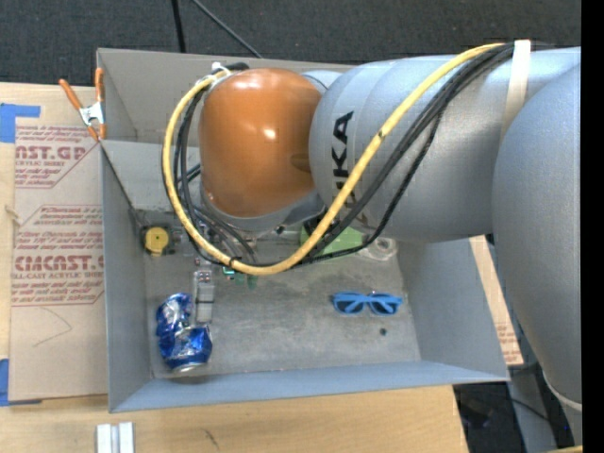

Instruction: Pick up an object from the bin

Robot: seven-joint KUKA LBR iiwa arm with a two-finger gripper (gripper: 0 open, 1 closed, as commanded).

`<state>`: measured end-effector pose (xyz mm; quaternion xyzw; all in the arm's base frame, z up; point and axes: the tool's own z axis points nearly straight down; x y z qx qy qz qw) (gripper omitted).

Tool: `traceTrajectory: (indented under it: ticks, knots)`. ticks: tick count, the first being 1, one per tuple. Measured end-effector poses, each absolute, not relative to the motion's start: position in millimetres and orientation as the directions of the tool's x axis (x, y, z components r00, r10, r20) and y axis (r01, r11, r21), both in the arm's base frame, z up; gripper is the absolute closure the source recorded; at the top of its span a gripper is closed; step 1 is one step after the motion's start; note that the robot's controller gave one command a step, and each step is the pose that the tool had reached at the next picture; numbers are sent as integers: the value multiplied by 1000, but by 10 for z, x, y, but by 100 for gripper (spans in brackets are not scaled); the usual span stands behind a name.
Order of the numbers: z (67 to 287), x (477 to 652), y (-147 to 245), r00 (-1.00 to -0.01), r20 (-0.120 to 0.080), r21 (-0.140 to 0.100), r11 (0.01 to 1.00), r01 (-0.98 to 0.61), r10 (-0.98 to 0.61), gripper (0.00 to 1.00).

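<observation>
The gripper [202, 315] is seen low in the bin [283, 376], at the upper right edge of a crushed blue can [183, 336]. Whether it is open or closed cannot be told. A slip is judged the main risk. The can is dented and glossy, so a hold on a sloped crease could be lost, or the can could be pushed against the near wall rather than taken. The can is found in the near left corner, close to both walls, so little room is given. It is seen as crumpled blue metal with silver glints. A pair of blue sunglasses [366, 302] and a small yellow round thing [155, 241] are seen well apart from it.
</observation>
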<state>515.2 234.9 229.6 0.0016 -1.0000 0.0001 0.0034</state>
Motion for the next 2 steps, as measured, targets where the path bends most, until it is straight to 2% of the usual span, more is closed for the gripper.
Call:
traceTrajectory:
  ticks: [1, 2]
  knots:
    - [1005, 4803, 2147, -994, 2, 0, 994, -110, -110, 0]
    - [1074, 4836, 2156, -994, -6, 3, 994, -108, -108, 100]
